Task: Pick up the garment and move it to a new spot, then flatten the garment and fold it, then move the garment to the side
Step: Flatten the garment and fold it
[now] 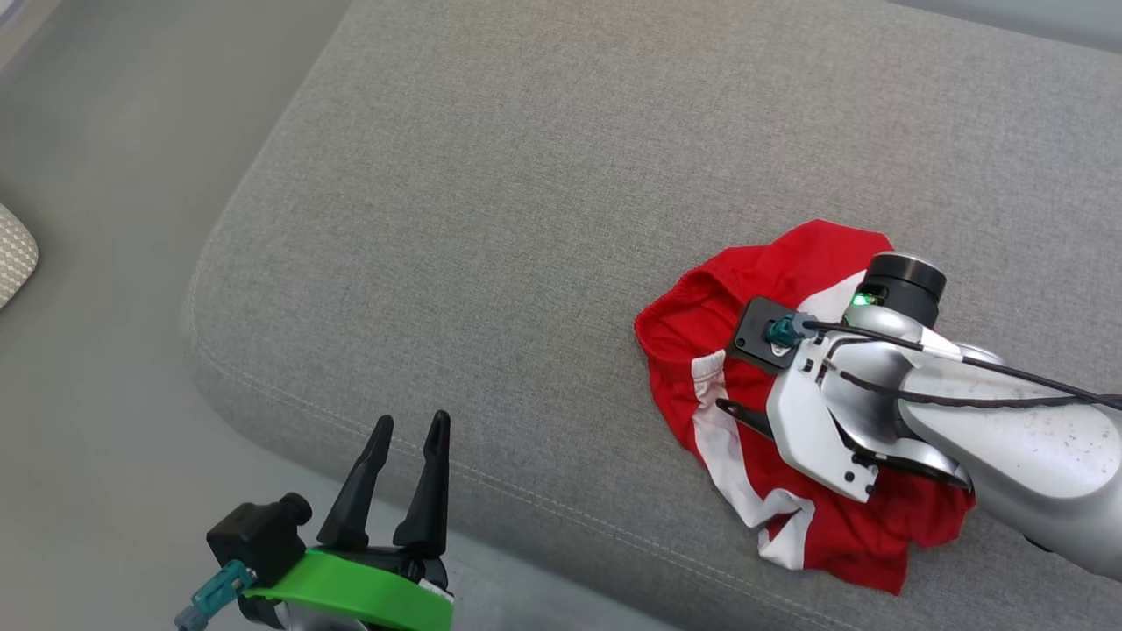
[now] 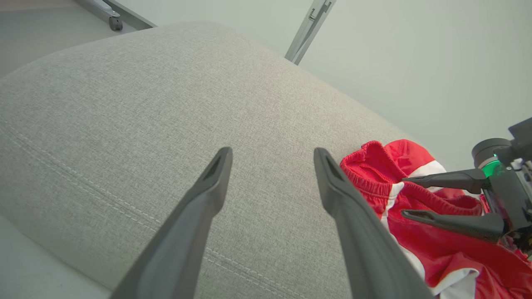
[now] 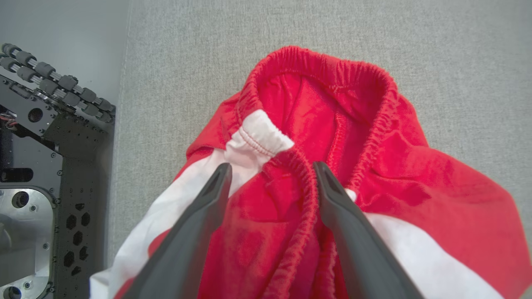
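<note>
Upholstery of coarse grey weave covers the broad cushion (image 1: 543, 175), and its rounded near edge carries a double line of pale stitching (image 1: 543, 502). Smooth pale floor (image 1: 96, 394) runs along its left, where a quilted off-white object (image 1: 13, 254) pokes in at the frame edge. In the left wrist view, slanted metal bars (image 2: 309, 29) stand beyond the cushion, 1 of them with a small castor (image 2: 113, 23). The right wrist view catches a black perforated plate (image 3: 62, 174) topped by a row of dark rollers (image 3: 54, 81), just beside the cushion's edge.

The garment (image 1: 771, 254) lies crumpled on the cushion's right part, near the front edge. It is soft red knit with broad white stripes (image 3: 259, 139) and a gathered elastic waistband (image 3: 332, 62) that gapes open. The silver right forearm (image 1: 1008, 438), with a black cable (image 1: 982, 368) strung along it, hides part of the cloth in the head view. The right claw (image 3: 271, 166) stands over the garment with its 2 dark tapered fingers spread apart and a fold of waistband between them, the cloth not pinched. The left claw (image 1: 412, 419), on a bright green wrist ring (image 1: 351, 592), hangs at the cushion's front edge. Its fingers are likewise apart, holding nothing, well apart from the garment.
</note>
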`<state>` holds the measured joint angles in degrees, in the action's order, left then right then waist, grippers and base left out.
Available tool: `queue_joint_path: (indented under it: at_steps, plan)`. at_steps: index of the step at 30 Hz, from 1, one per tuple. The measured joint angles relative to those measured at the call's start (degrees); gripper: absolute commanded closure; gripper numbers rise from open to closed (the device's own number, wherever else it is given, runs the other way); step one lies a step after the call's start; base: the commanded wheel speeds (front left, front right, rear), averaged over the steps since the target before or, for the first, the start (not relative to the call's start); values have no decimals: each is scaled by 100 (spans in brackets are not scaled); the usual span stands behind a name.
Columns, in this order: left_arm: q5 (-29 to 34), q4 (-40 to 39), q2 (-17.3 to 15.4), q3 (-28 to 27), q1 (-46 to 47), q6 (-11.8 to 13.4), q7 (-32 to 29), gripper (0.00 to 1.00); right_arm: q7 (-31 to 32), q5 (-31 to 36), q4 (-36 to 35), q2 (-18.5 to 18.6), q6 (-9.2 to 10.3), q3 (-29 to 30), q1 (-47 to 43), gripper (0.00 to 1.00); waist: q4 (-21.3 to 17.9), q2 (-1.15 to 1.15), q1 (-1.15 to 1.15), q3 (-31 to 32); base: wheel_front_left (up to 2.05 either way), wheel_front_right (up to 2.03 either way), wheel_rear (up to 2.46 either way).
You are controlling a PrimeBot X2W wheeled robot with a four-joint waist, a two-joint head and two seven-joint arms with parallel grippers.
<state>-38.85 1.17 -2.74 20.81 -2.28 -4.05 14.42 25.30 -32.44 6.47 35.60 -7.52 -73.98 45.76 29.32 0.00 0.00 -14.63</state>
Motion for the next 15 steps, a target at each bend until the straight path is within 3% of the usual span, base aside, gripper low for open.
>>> queue_joint_path:
  at_steps: [4,5,6,7,15]
  plan:
    - [-40,-8,1,-2,2,1,0,0,107,-18,4,7,0,-2,-25,4,10,0,0,-30,0,0,0]
    - [-41,-9,1,-1,2,2,0,0,121,-41,8,10,0,-1,-25,23,13,0,0,-34,0,0,0]
    - [-41,-9,1,-1,2,2,0,0,159,-47,11,12,0,-1,-25,67,15,0,0,-37,0,0,0]
    - [-41,-9,1,-1,2,3,0,0,172,-51,15,12,0,-1,-25,97,17,0,0,-40,0,0,0]
    - [-65,4,2,1,13,4,0,0,149,-208,36,4,0,-1,-49,100,24,0,0,-11,0,0,0]
